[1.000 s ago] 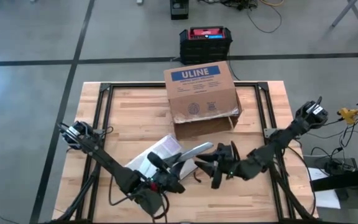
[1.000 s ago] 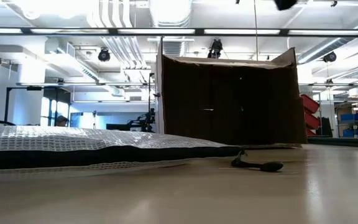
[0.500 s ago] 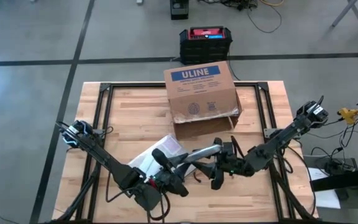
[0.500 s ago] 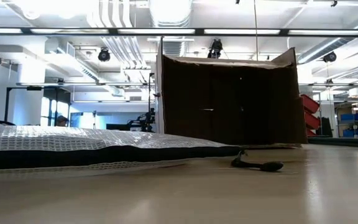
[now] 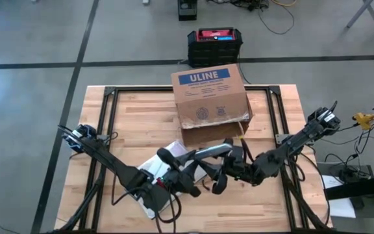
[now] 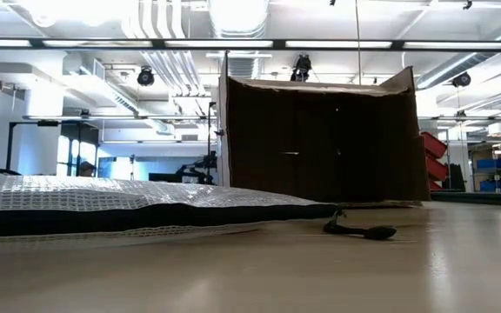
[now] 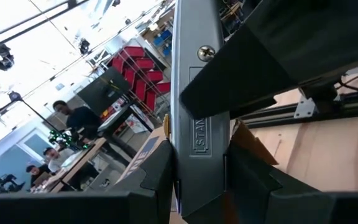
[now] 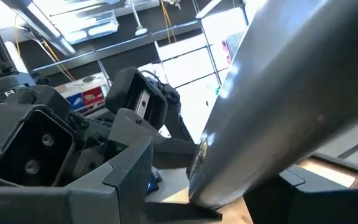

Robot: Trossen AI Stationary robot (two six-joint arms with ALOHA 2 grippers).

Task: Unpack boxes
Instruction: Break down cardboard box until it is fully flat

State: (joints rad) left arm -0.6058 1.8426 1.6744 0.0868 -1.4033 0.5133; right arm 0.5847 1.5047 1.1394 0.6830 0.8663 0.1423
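At the table's twelve o'clock edge lies the brown corrugated cardboard box (image 5: 210, 97) with a blue ULINE label, its open mouth facing six o'clock. Near six o'clock of it, the left gripper (image 5: 197, 170) is clenched on a grey metal utility knife (image 5: 208, 152). The right gripper (image 5: 224, 170) meets the same knife; whether its fingers grasp it cannot be told. A white mesh zip pouch lies beneath them on the wooden table (image 5: 141, 120).
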